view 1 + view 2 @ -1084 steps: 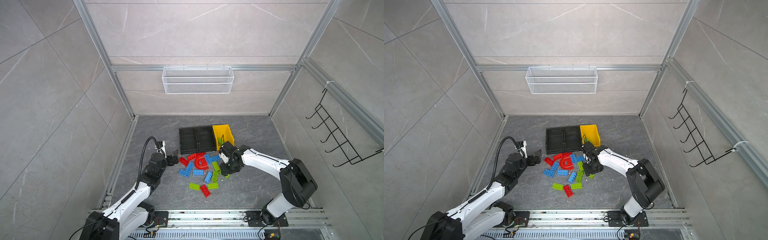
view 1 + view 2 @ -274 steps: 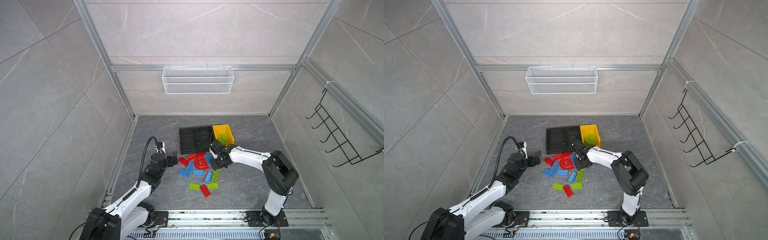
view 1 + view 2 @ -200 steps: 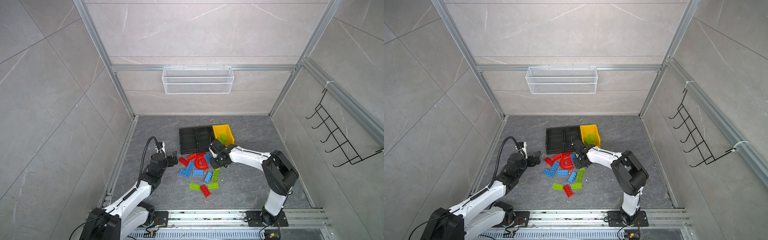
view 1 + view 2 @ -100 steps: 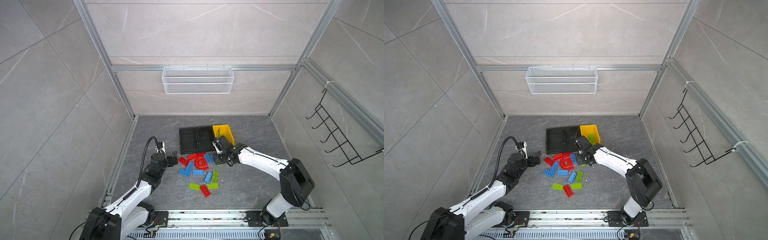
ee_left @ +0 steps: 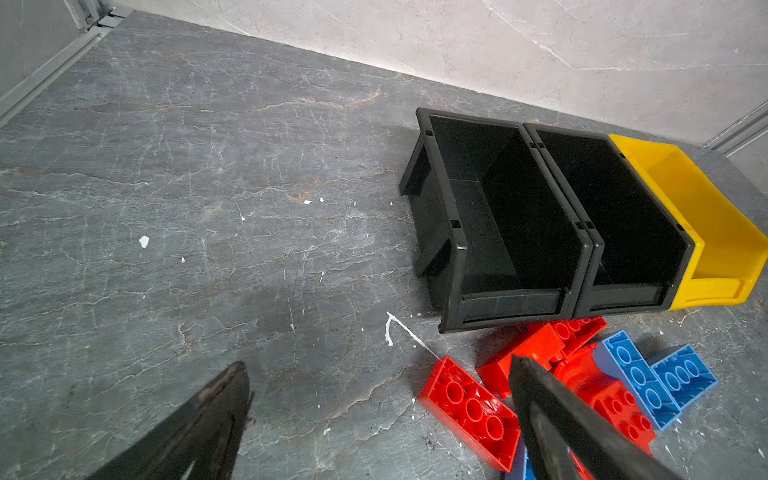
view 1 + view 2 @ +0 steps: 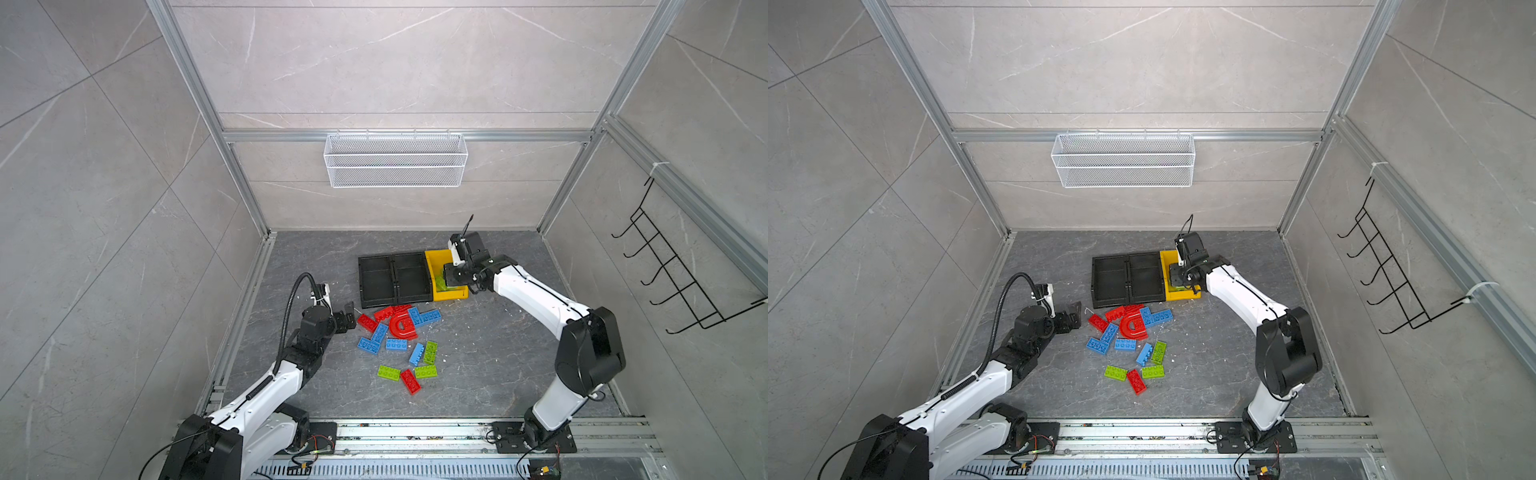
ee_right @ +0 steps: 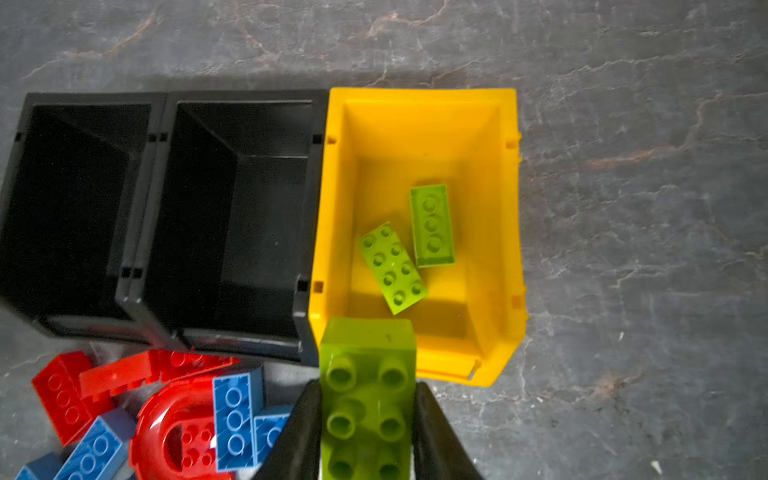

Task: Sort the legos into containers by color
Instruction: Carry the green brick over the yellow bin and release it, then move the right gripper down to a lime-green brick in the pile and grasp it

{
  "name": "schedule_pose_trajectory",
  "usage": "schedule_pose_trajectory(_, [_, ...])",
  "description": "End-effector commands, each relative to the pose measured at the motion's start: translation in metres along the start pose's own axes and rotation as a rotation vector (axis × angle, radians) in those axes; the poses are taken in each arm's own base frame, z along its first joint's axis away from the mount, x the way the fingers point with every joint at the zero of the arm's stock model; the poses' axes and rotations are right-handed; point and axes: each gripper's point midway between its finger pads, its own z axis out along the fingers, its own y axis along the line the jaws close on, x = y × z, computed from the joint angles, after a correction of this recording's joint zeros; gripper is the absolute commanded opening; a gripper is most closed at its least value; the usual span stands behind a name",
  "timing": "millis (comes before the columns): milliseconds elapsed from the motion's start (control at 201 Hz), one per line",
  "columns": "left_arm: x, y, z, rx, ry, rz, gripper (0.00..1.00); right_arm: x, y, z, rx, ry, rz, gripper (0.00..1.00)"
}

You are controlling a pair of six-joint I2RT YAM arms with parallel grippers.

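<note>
R gripper (image 7: 368,419) – clamped on green lego (image 7: 368,353) over yellow bin (image 7: 494,232) | L gripper (image 5: 378,368) – spread wide, empty

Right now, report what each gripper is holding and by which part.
The right gripper pinches a lime green lego brick by its two long sides, over the yellow bin. The left gripper is open and holds nothing.

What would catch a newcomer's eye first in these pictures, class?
The heap of red, blue and green legos on the grey floor stands out first. Next comes the green brick clamped in the right jaws over the yellow bin, where two green bricks already lie. The two black bins beside it look empty.
</note>
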Motion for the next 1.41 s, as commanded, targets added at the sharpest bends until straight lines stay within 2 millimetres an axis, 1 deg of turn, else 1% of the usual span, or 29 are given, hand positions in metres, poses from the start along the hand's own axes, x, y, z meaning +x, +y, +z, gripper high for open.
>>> schedule_pose_trajectory(0, [-0.026,-0.005,-0.005,0.007,-0.074,-0.017,1.00,-0.017,0.000,0.011,-0.007,-0.020,-0.020,0.32])
schedule_pose_trajectory(124, [-0.026,-0.005,-0.005,0.009,-0.073,-0.021,1.00,-0.030,-0.007,0.024,0.004,-0.039,0.001,0.33])
schedule_pose_trajectory(279, [-0.026,-0.003,-0.005,0.001,-0.074,-0.019,1.00,-0.033,-0.016,0.045,0.009,-0.029,0.019,0.34])
schedule_pose_trajectory(358, [-0.026,-0.001,-0.006,-0.010,-0.079,-0.025,1.00,-0.033,-0.019,0.052,0.002,-0.023,0.033,0.37])
schedule_pose_trajectory(413, [-0.026,0.000,-0.006,-0.015,-0.081,-0.029,1.00,-0.033,-0.021,0.054,0.000,-0.024,0.038,0.41])
schedule_pose_trajectory(483, [-0.026,0.001,-0.006,-0.020,-0.083,-0.033,1.00,-0.036,-0.022,0.053,-0.002,-0.028,0.042,0.47])
schedule_pose_trajectory(592, [-0.025,0.000,-0.006,-0.014,-0.079,-0.032,1.00,-0.040,-0.021,0.045,-0.006,-0.044,0.041,0.56])
schedule_pose_trajectory(657, [-0.026,0.000,-0.006,-0.013,-0.080,-0.032,1.00,-0.042,-0.019,0.037,-0.018,-0.051,0.043,0.58])
schedule_pose_trajectory(737, [-0.026,0.000,-0.006,-0.012,-0.080,-0.030,1.00,-0.035,-0.016,0.023,-0.040,-0.043,0.043,0.58])
schedule_pose_trajectory(801, [-0.027,-0.001,-0.007,-0.008,-0.084,-0.031,1.00,-0.025,-0.010,0.011,-0.068,-0.033,0.049,0.59])
schedule_pose_trajectory(881, [-0.027,-0.001,-0.007,-0.007,-0.085,-0.034,1.00,-0.003,0.001,-0.005,-0.105,-0.002,0.055,0.59])
schedule_pose_trajectory(975, [-0.027,-0.002,-0.007,-0.002,-0.085,-0.033,1.00,0.038,0.017,-0.022,-0.098,0.066,0.021,0.60])
schedule_pose_trajectory(985, [-0.027,-0.002,-0.007,-0.004,-0.084,-0.033,1.00,0.039,0.018,-0.023,-0.099,0.067,0.019,0.60])
schedule_pose_trajectory(1085, [-0.027,-0.002,-0.008,0.000,-0.085,-0.034,1.00,0.086,0.037,-0.037,-0.112,0.140,-0.004,0.60])
schedule_pose_trajectory(1155, [-0.028,-0.003,-0.009,0.004,-0.088,-0.036,1.00,0.115,0.044,-0.045,-0.121,0.189,-0.008,0.60])
schedule_pose_trajectory(1259, [-0.030,-0.003,-0.011,0.004,-0.093,-0.038,1.00,0.141,0.044,-0.054,-0.105,0.231,-0.001,0.60])
schedule_pose_trajectory(1324, [-0.030,-0.004,-0.011,0.008,-0.098,-0.040,1.00,0.154,0.049,-0.055,-0.123,0.254,0.015,0.59])
schedule_pose_trajectory(1408, [-0.030,-0.003,-0.011,0.005,-0.096,-0.039,1.00,0.172,0.061,-0.053,-0.145,0.289,0.007,0.59])
